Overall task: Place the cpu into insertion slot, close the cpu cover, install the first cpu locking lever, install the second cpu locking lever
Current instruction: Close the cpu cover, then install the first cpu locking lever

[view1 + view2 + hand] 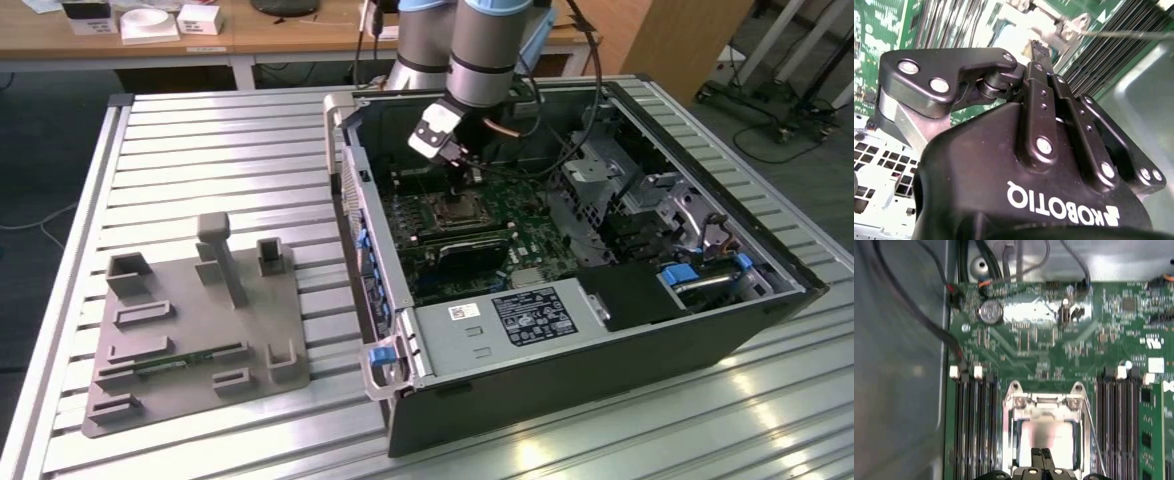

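We've got the open computer case (pixel 601 385) filling the exterior view's right half, with the arm (pixel 483 50) reaching in at upper middle. The gripper (pixel 465 175), jaws clenched on nothing, hovers over the insertion slot (pixel 461 207). In the first wrist view the cpu cover (pixel 1046 402) frames the seated cpu (pixel 1046 432).

This is looking like a robotics lab — an industrial arm (pixel 483 50) is hanging over an opened computer case (pixel 574 395) lying on a slatted aluminium worktop (pixel 200 150), a grey fixture plate (pixel 180 292) is sitting beside it, and a wooden desk (pixel 294 35) and wheeled stands (pixel 781 95) are standing behind.
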Available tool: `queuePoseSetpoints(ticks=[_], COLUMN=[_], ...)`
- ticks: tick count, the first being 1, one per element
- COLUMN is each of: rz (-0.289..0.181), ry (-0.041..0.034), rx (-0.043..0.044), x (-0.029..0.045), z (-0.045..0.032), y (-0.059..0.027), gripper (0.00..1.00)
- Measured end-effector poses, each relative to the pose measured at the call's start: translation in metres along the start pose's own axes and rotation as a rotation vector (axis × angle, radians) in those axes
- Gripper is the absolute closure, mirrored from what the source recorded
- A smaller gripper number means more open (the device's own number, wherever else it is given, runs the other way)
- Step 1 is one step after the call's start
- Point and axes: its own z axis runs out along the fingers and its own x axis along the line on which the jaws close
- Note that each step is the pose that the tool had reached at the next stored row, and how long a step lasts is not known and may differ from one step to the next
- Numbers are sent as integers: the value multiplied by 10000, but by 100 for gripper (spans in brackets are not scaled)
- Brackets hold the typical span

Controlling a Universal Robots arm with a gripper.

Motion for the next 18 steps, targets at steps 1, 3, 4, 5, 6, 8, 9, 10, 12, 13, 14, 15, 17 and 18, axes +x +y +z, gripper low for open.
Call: queuePoseSetpoints(ticks=[1, 3, 4, 5, 6, 8, 9, 10, 12, 13, 14, 15, 17, 18], rz=[1, 1, 2, 3, 2, 2, 2, 2, 2, 2, 2, 2, 0, 0], ry=[0, 0, 0, 1, 0, 0, 0, 0, 1, 1, 1, 0, -1, 0], rx=[0, 0, -1, -1, -1, 0, -1, -1, -1, -1, -1, -1, 0, -1], x=[0, -1, -1, -1, 0, -1, -1, -1, 0, -1, 0, 0, 0, -1], z=[0, 0, 0, 1, 1, 1, 1, 1, 1, 1, 1, -1, -13, -21], y=[23, 40, 40, 41, 54, 67, 68, 68, 69, 69, 70, 70, 70, 70], gripper=[90, 90, 90, 90, 90, 90, 90, 90, 90, 90, 90, 90, 90, 90])
